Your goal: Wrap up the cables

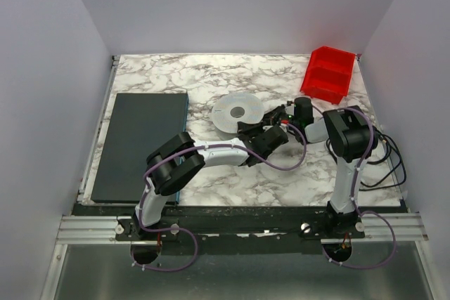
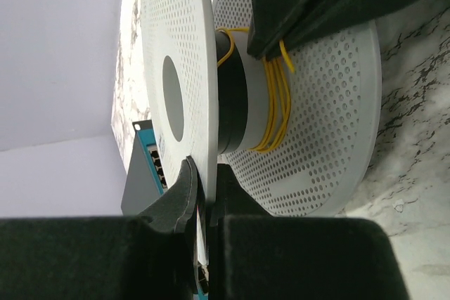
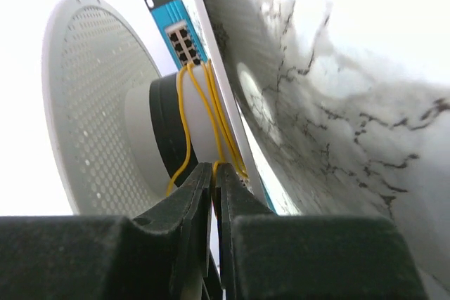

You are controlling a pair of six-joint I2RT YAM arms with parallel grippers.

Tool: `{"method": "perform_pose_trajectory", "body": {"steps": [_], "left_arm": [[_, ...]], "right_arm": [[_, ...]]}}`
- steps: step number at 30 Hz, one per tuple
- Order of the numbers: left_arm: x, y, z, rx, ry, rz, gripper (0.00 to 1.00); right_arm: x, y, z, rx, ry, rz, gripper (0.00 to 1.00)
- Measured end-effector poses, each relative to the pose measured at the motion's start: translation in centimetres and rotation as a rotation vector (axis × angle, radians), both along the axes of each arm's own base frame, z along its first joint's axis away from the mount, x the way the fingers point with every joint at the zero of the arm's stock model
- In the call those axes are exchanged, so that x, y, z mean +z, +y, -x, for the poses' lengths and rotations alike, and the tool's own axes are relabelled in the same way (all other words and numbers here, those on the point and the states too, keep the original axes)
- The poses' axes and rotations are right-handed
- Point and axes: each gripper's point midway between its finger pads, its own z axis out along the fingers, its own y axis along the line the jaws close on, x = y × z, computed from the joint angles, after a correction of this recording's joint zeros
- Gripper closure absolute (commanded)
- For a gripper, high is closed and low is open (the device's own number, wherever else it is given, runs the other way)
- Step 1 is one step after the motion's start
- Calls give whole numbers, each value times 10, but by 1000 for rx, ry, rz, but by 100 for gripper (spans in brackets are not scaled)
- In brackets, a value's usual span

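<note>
A white spool (image 1: 238, 112) with perforated flanges (image 2: 176, 47) sits at mid-table. The cables, here thin yellow-orange wire (image 2: 278, 103), run in a few loose turns round its black-and-white hub (image 3: 204, 96). My left gripper (image 2: 204, 180) is shut on the rim of one flange, reaching in from the near side (image 1: 246, 130). From the right comes my right gripper (image 3: 214, 170), its jaws nearly together and a strand of the wire pinched in the narrow slit at their tips, right against the hub. In the top view it sits at the spool's right (image 1: 287, 114).
A dark flat box with a blue edge (image 1: 140, 145), a network switch with ports (image 3: 176, 26), lies on the left. A red bin (image 1: 328, 73) stands at the back right. Black cords (image 1: 387, 166) trail off the right edge beside the right arm.
</note>
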Motion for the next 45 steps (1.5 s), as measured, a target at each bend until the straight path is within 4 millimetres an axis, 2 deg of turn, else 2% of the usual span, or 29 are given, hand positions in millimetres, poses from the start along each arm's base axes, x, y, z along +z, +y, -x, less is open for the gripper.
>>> {"method": "perform_pose_trajectory", "body": {"steps": [10,24,29,34,38,42,45], "left_arm": [[-1,0,2,-13,16,-21,100],[-3,1,3,-14,27,-23,100],[-4,1,3,-10,31,-25,100],[-3,0,2,8,29,-11,92],[-2,-1,2,23,30,12,80],[-15,-6,9,12,76,37,65],[-24,-11,16,2,110,54,62]], "right_arm": [[-1,-10,-19,-106,-4,17,75],[3,-14,-24,-161,5,-9,64],[4,-29,-29,-198,19,15,61],[9,-55,-33,-246,8,95,59],[11,-73,-34,-276,-6,208,57],[14,-86,-32,-290,-27,291,57],[12,-95,-31,-296,-25,328,57]]}}
